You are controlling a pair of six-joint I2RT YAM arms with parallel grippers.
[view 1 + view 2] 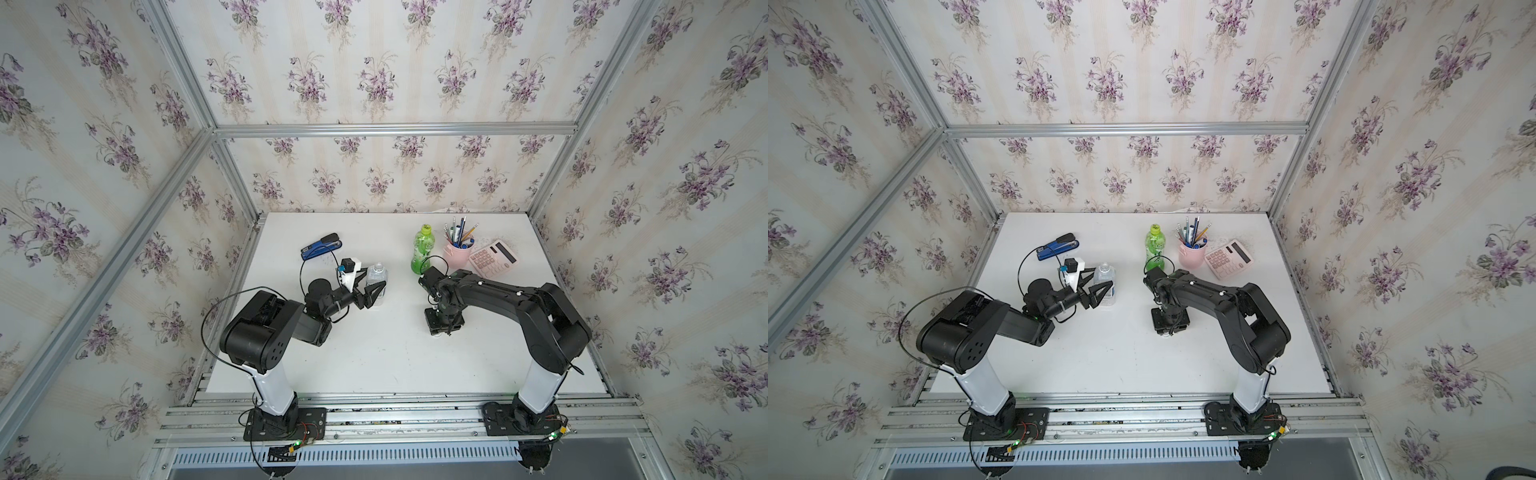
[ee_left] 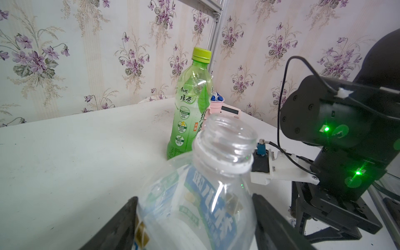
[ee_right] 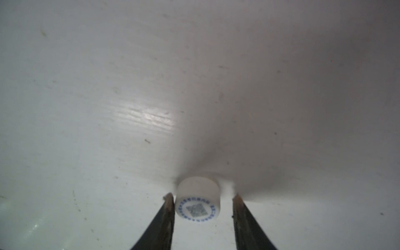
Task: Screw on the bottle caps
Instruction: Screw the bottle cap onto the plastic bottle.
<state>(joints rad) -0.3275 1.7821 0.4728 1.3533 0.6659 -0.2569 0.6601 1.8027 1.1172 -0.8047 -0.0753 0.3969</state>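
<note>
The clear bottle [image 2: 205, 194] is clasped by the left gripper [image 2: 194, 198]. The white cap [image 3: 198, 199] is straddled, one side gapped, by the right gripper [image 3: 203, 195]. Just beyond are set the green bottle [image 1: 423, 249], cup [image 1: 455, 254] and calculator [image 1: 493, 257].

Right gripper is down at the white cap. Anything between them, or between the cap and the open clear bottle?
Nothing visible. The small white round plastic cap sits between the open fingers of the right gripper. Only bare white table lies between it and the clear plastic bottle, whose open neck is free above the left gripper.

Soft, even light; top views bow at the edges, the table [image 3: 151, 116] glares, the near clear bottle [image 2: 194, 205] blurs.
</note>
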